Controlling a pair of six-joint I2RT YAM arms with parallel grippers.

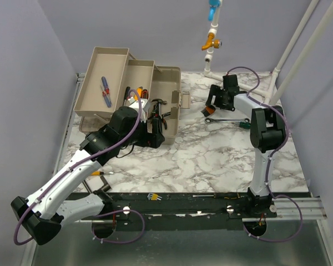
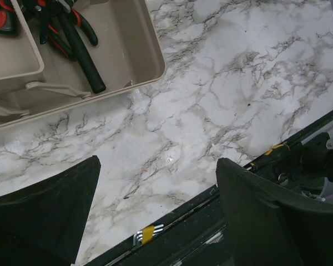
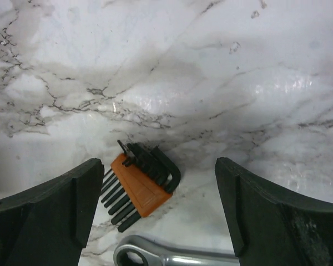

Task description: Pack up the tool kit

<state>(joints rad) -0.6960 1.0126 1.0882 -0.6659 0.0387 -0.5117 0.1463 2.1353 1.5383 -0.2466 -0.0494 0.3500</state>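
Right pincer (image 3: 157, 166) hangs low over the counter (image 3: 255, 83) with its fingers spread wide, holding nothing. Between them lies a hex key set (image 3: 137, 188): black keys fanned out of an orange holder, with the key ends close beside one finger. I cannot tell whether they touch. Just nearer the camera, a silver wrench (image 3: 172, 257) lies flat, its ring end showing. From above, that wrench (image 1: 222, 119) sits on the far right of the marble, and a green-handled screwdriver (image 1: 245, 125) lies just beside it.

Over on the other side, the left pincer (image 2: 155, 210) is also spread and holds nothing. It hovers above bare marble, just off the front corner of the beige toolbox (image 2: 147, 61). The toolbox stands open at the far left of the counter, its trays folded out. Red-and-black pliers (image 2: 72, 39) lie in the bottom compartment, and a blue-handled screwdriver (image 1: 105, 91) rests in the outer tray. A small yellow-banded key bundle (image 2: 147, 234) lies at the near edge of the counter.
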